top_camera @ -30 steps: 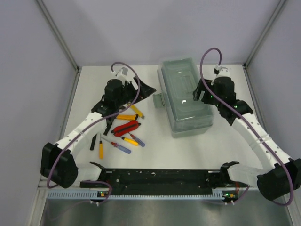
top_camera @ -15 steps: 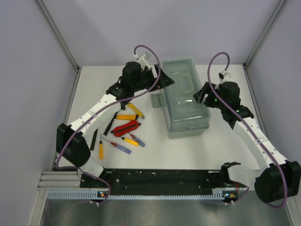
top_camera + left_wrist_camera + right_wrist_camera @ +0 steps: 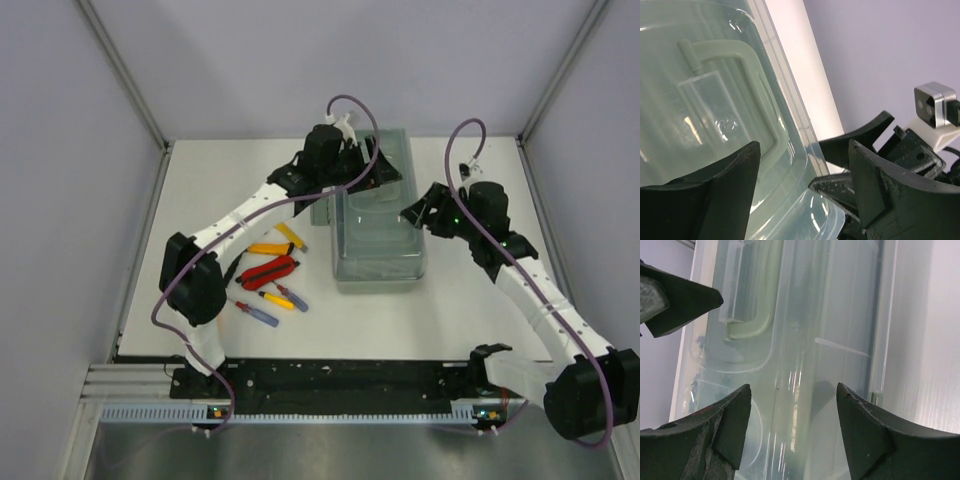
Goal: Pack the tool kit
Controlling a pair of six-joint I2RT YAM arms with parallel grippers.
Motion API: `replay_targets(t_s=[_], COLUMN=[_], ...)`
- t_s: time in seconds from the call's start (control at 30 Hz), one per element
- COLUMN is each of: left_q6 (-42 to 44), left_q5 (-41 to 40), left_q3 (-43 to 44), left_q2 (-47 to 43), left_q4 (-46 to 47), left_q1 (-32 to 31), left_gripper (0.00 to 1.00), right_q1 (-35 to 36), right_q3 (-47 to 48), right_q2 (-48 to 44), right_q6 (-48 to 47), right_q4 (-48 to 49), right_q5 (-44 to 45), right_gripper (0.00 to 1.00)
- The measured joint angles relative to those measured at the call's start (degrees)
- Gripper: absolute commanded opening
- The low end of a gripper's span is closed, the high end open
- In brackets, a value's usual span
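- Tool box (image 3: 380,235): clear plastic, lid down, sits on the white table (image 3: 200,170) right of centre, long side running near to far.
- Left gripper (image 3: 383,174): arm reaches across the left side of the box and hovers over the middle to right of the lid's far half.
- In the left wrist view, the left gripper (image 3: 805,147) has its fingers spread wide with nothing between them. The lid's rim and corner lie below the gap.
- Whether the fingers touch the lid is not clear.
- Handle (image 3: 720,48): pale, folded flat in the lid recess, seen through the clear plastic. No finger is on it.
- Right gripper (image 3: 415,212): at the right side of the box, about mid-length, fingertips pointing at the lid edge.
- In the right wrist view, the right gripper (image 3: 793,390) also has its fingers wide apart and is not gripping anything. The lid surface and handle (image 3: 767,300) lie beyond them.
- The two grippers are close together over the far half of the box, and each one's black fingers show in the other's wrist view.
- Loose tools lie on the table left of the box, apart from it and outside it.
- They include yellow-handled pliers (image 3: 268,247), a red-handled tool (image 3: 268,271) just nearer the arm bases, and small screwdrivers (image 3: 275,299) nearest the bases.
- A black tool (image 3: 235,262) is partly hidden under the left arm, type unclear.
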Motion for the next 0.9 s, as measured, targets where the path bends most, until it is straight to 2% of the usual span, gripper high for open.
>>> replay_targets(t_s=[0.43, 0.73, 0.9], left_q6=[-4.50, -4.87, -4.59], left_q5=[-7.50, -17.86, -22.58], left_q3=[6.62, 17.73, 18.95], left_q2=[6.08, 13.70, 14.10], left_q4=[-2.82, -7.78, -9.86], left_q1=[-1.88, -4.02, -5.16], left_gripper=[0.67, 0.65, 0.65], right_q1=[0.63, 0.70, 0.61], right_q3=[-0.66, -2.97, -4.44], right_q2=[-7.43, -10.29, -10.99], right_q6=[1.57, 2.27, 1.81], right_q4=[-9.09, -8.50, -9.14], right_q5=[10.88, 13.66, 16.81], right_gripper=[0.68, 0.68, 0.68])
